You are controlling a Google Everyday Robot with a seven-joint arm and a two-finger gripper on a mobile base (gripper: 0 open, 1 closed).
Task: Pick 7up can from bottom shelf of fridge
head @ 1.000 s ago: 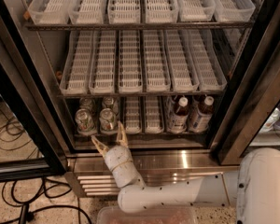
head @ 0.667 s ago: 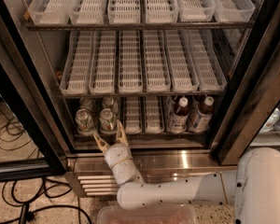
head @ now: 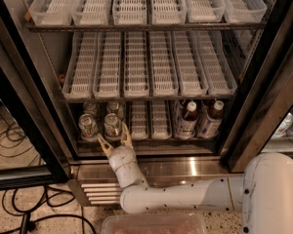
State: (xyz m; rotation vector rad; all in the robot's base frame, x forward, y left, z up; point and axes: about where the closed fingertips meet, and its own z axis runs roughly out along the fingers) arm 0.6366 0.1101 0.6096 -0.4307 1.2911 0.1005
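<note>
The fridge (head: 48,77) stands open with three racks. On the bottom shelf (head: 158,122), at the left, small silver-topped cans stand in two lanes. The 7up can (head: 112,126) is at the front of the second lane, and another can (head: 88,126) stands to its left. More cans (head: 115,108) stand behind them. My gripper (head: 115,136) is open at the shelf's front edge, right below and in front of the 7up can. Its fingers (head: 126,133) spread to either side of the can and do not close on it.
Two white-capped bottles (head: 187,119) (head: 211,118) stand at the right of the bottom shelf. The two upper racks (head: 136,67) hold only white slotted lanes. The ribbed base grille (head: 98,191) lies below. Black cables (head: 10,130) lie on the floor at left. A pink tray (head: 154,224) sits at the bottom.
My gripper has edged forward toward the front cans, its fingers staying open. The cans and bottles have not moved.
</note>
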